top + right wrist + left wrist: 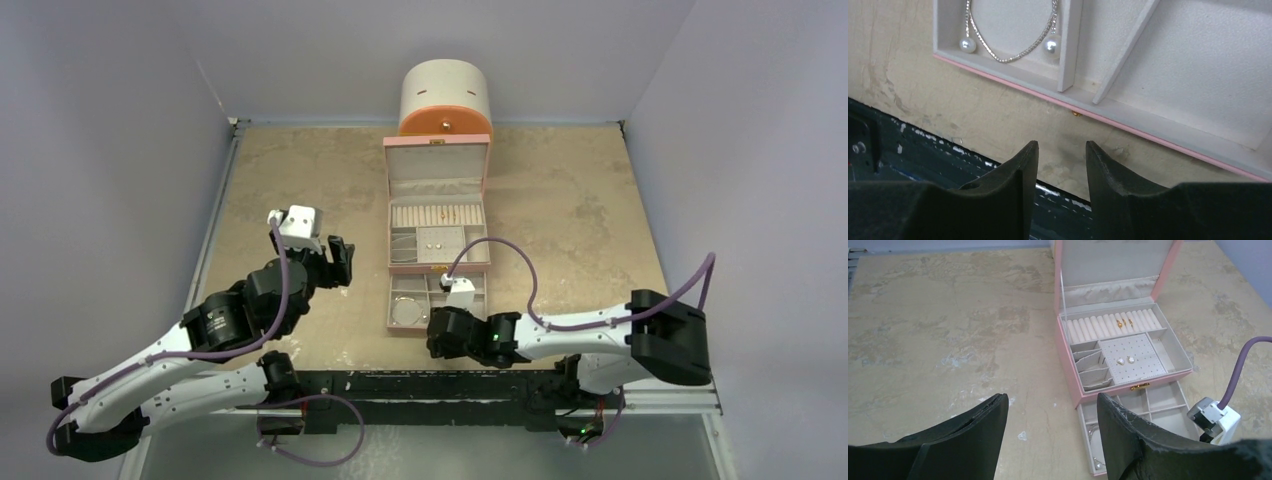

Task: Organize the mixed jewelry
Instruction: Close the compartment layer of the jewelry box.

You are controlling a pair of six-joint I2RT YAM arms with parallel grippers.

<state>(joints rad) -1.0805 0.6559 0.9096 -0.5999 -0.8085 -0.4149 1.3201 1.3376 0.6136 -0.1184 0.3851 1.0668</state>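
**Q:** Grippers?
**A:** Both spread, nothing in either. My left gripper [1052, 399] hangs over the table [938, 340], left of the box [1068, 371] and well apart from it. I'd guess it's parked there so it stays out of the way and its camera gets the whole box. My right gripper [1062, 150] sits low at the front of the pulled-out drawer [1198, 75], aimed at the strip of table between the pink edge and the table's rim.

**Q:** Jewelry?
**A:** The bangle [1008, 56] is in the drawer's near-left compartment, lying flat, pearl ends toward the front wall. The rings [1122, 323] are tucked in the ring rolls [1088, 330] of the top tray. Two studs [1125, 360] sit on the perforated pad [1143, 367]. It's like with like: the rolls grip the bands, the holes take the posts, and the wide compartment fits the loop.

**Q:** Anything loose?
**A:** There's a gold speck [1076, 114] just beside the drawer's pink front, but it's the drawer's knob.

**Q:** Step?
**A:** My read is that the task is mostly sorted. The right is placed to push the drawer shut.

**Q:** Risk?
**A:** My pads are thick and the knob is tiny. A sloppy pinch could slide off it.
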